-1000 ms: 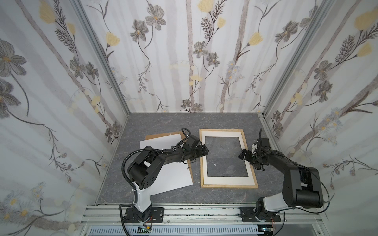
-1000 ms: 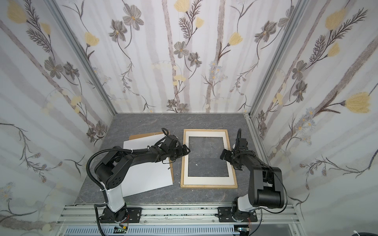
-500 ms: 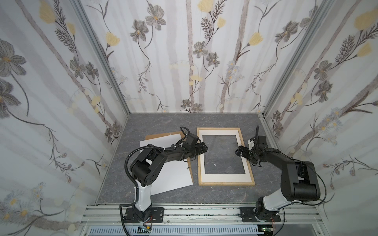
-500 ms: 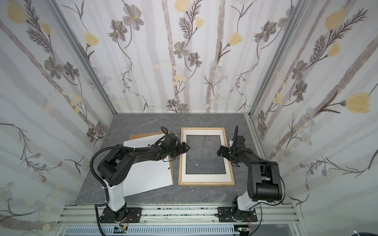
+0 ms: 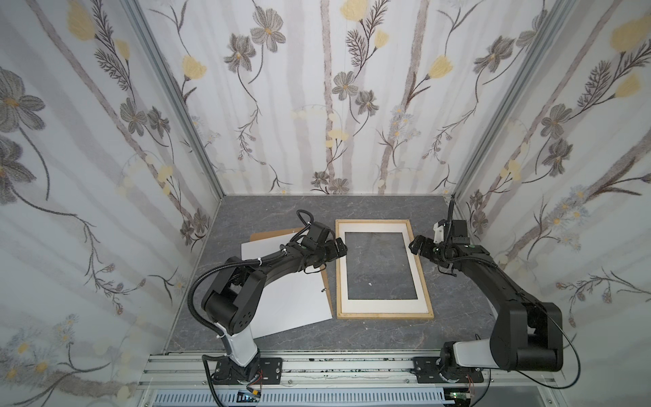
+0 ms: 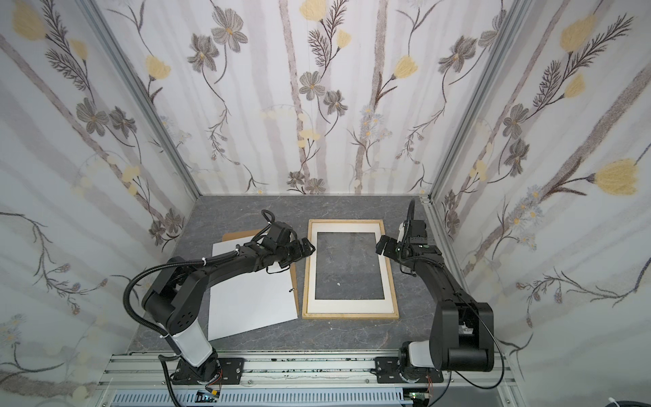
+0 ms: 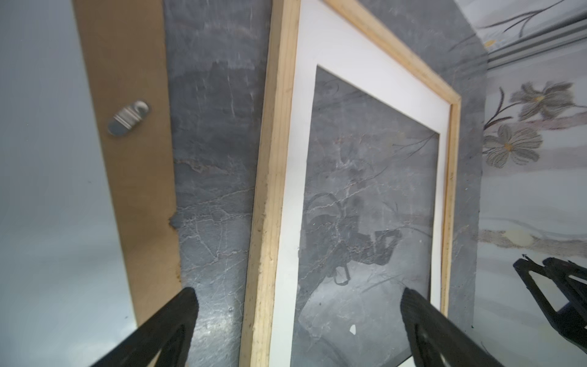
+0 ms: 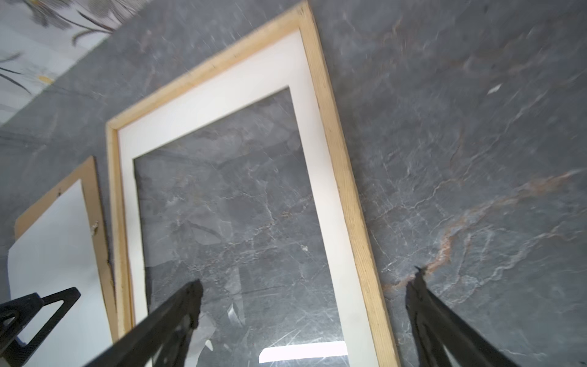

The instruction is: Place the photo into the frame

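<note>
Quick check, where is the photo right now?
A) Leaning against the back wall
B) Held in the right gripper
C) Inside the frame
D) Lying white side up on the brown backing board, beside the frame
D: the photo lies flat, white side up, over the backing board, next to the frame and not in it.

Black arms (image 5: 281, 260), white bases (image 5: 241, 349), looped cables (image 5: 196, 282)

Whole setup is boxed in by three walls (image 5: 334, 88) with pale striped wallpaper, grey and yellow flowers all over. Silver metal posts (image 5: 179, 105) run up the back corners. The desk (image 5: 267, 211) is a dark grey marble-look slab with whitish veins. An aluminium rail (image 5: 352, 366) runs along the front. Light's soft and even.
</note>
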Tool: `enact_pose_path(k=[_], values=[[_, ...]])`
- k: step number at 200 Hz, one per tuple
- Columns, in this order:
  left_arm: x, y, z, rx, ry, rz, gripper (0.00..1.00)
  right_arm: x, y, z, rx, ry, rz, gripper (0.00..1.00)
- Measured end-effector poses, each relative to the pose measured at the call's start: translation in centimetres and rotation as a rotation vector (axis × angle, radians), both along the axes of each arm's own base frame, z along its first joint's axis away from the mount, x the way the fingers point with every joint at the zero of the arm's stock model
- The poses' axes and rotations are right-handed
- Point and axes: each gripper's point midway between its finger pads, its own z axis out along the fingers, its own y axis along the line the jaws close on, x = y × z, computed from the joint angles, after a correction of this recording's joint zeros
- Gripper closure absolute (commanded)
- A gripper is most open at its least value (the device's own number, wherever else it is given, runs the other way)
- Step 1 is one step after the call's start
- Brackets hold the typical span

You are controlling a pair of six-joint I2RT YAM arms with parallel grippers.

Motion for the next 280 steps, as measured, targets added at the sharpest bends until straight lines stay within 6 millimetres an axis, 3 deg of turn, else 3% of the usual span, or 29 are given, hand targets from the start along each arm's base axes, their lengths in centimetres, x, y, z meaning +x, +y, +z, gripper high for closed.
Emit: enact_pose_path(k=[8,21,31,44,59,77,104,119,138,176,202,234,280], values=[[0.2,1.1,2.2,-0.008,-0.04,0.018,0.0,0.0,0.5,2.7,-0.013,-0.087,0.014,0.0],[0.7,3.7,4.9,-0.021,-0.096,0.068,0.0,-0.6,1.5,5.5,0.018,-0.209,0.049,0.01],[0.8,6.0,6.1,-0.023,-0.121,0.116,0.0,-1.0,1.6,5.9,0.054,-0.246,0.055,0.0],[0.5,10.7,6.7,0.0,-0.14,0.208,0.0,-1.6,3.0,5.4,0.146,-0.235,0.1,0.0],[-0.5,16.1,5.9,0.03,-0.121,0.328,0.0,-1.6,8.0,5.0,0.239,-0.2,0.268,0.0],[-2.7,21.7,4.4,0.073,-0.086,0.463,0.0,-3.2,14.0,4.4,0.291,-0.143,0.449,0.0],[-5.7,26.7,1.3,0.103,-0.015,0.595,0.0,-4.7,22.3,4.6,0.328,-0.111,0.673,0.0],[-7.0,28.7,-0.6,0.126,0.041,0.644,0.0,-5.1,27.1,3.5,0.322,-0.062,0.761,0.0],[-7.8,30.0,-2.0,0.128,0.086,0.669,0.0,-5.6,32.1,1.4,0.309,0.003,0.854,0.0],[-8.3,31.7,-3.6,0.143,0.141,0.697,0.0,-4.8,36.9,-4.2,0.239,0.131,0.886,0.0],[-8.5,32.0,-5.2,0.155,0.197,0.693,0.05,-4.8,38.3,-7.3,0.205,0.195,0.893,0.0],[-8.8,31.8,-6.8,0.152,0.255,0.678,0.05,-3.7,38.1,-10.5,0.152,0.247,0.853,0.01],[-8.9,31.8,-7.2,0.154,0.27,0.678,0.05,-3.5,39.3,-10.4,0.163,0.229,0.875,0.02]])
